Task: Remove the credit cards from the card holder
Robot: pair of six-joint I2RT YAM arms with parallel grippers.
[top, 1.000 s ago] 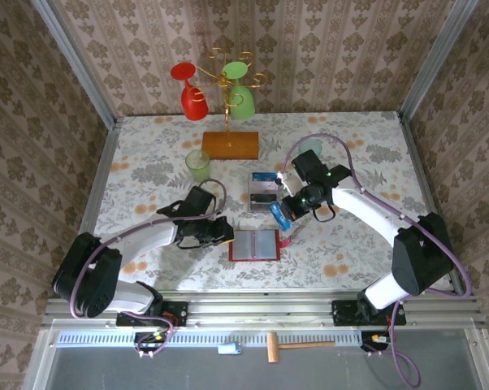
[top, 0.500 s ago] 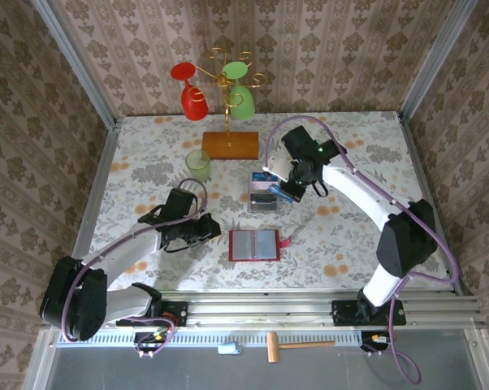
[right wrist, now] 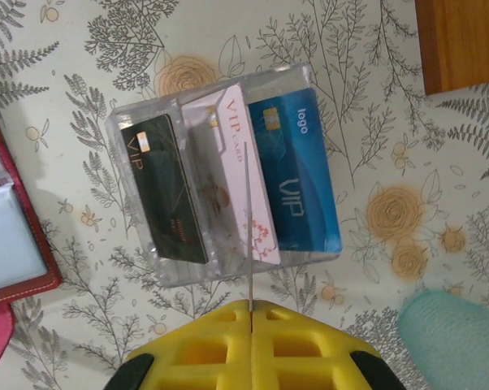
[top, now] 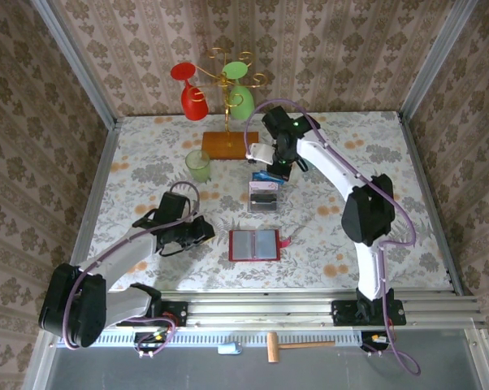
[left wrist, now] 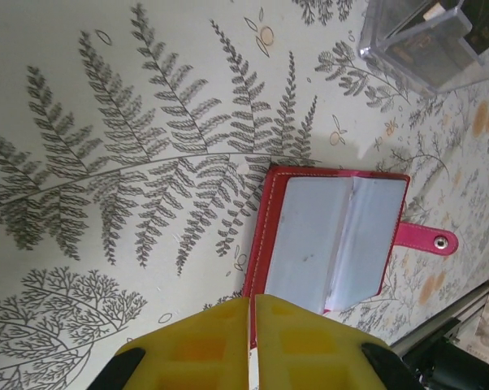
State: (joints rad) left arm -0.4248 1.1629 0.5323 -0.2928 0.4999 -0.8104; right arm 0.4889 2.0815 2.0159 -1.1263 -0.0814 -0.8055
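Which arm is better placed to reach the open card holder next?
Left. The left gripper sits slightly open and empty at the edge of the red card holder, while the right gripper is over the clear box, clamped on a card held edge-on.

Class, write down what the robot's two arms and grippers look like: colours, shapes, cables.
Both the left arm and right arm have white rounded link shells joined by black joints, each with a purple cable looping along it. The left gripper and right gripper have blocky yellow fingers with square recesses.
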